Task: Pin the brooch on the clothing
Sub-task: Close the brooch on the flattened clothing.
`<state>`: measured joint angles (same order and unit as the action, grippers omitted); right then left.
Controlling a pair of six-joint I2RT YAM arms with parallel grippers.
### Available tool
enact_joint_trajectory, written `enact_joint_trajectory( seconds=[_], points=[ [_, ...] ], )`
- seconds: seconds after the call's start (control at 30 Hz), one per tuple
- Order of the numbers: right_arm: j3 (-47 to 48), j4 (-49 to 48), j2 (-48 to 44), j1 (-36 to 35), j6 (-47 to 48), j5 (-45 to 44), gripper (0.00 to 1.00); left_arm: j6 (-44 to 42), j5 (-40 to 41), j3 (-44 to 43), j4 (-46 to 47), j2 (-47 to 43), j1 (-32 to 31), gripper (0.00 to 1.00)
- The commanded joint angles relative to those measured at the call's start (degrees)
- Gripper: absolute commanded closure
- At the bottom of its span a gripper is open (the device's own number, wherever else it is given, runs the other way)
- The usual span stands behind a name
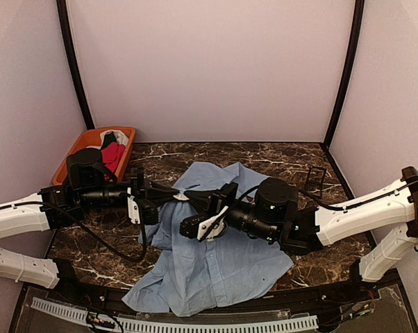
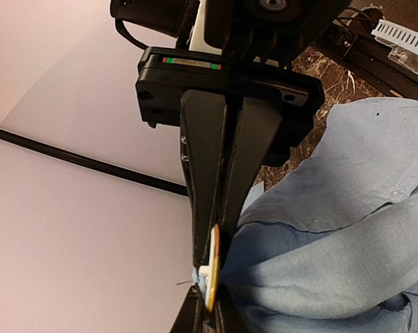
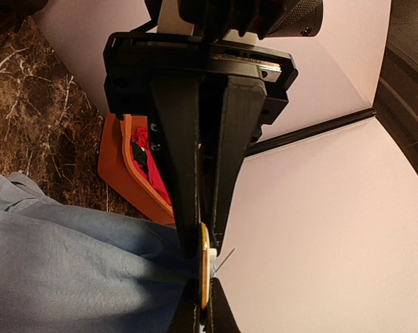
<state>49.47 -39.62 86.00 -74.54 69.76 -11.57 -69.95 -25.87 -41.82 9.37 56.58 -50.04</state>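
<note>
Shirt first: the big light blue shirt (image 1: 216, 270) lay crumpled on the dark marble counter (image 1: 292, 163), with its lower edge close to the bases of the arms. Both arms reached in from the sides and met over the far part of the shirt. The left end effector (image 1: 173, 193) and the right end effector (image 1: 195, 197) pointed at each other, tip to tip.

In both wrist views I saw the brooch (image 2: 212, 267) from its edge. It was a thin gold-coloured disc with a small white part (image 2: 205, 272) on one side. Two pairs of black fingers (image 2: 205, 173) held it, one pair coming from the top of the picture and one from the bottom. Each end effector was pressed together on the brooch, with only the disc in the narrow gap. A thin pin (image 3: 226, 259) stuck out sideways from it.

The brooch was up off the counter, held between the two arms. Blue cloth bunched up right beside it and reached the fingers — but I could not tell if the pin went through the cloth.

At the back left of the counter sat an orange bin (image 1: 76, 144) with red cloth (image 1: 113, 154) and some black and white cloth inside. The left arm's wrist was just in front of the bin.
</note>
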Motion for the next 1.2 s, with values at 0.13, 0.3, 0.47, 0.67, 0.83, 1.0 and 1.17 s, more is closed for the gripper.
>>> enact_joint_trajectory(
  seconds=[0.13, 0.3, 0.47, 0.67, 0.83, 1.0, 1.17],
  points=[
    [1.3, -4.7, 0.5, 0.6, -0.8, -0.1, 1.0, 0.1, -1.4, 1.6, -1.0, 0.4, -1.3, 0.99],
    [1.0, -4.8, 0.0, 0.7, -1.1, -1.1, 0.88, -1.5, 0.6, 1.9, -0.9, 0.1, -1.6, 0.99],
    [0.0, 1.2, -5.0, 1.1, -5.2, 3.7, 0.4, -5.0, 4.3, 3.1, -1.0, -0.9, -1.8, 0.99],
    [8.9, 29.3, -9.4, 5.2, -17.2, 21.3, 0.36, -6.2, 4.8, 3.6, -1.0, -1.8, -1.8, 0.99],
    [11.5, 33.6, -8.1, 7.0, -19.6, 25.0, 0.32, -7.0, 4.3, 4.1, -0.3, -1.8, -1.8, 0.99],
    [13.7, 35.6, -5.9, 10.3, -20.7, 29.2, 0.32, -8.9, 4.6, 2.5, -1.3, 0.3, -1.8, 0.99],
    [13.8, 37.2, -5.3, 13.7, -22.3, 35.6, 0.32, -9.2, 5.2, 2.4, 0.3, 1.1, -1.8, 0.99]
  ],
)
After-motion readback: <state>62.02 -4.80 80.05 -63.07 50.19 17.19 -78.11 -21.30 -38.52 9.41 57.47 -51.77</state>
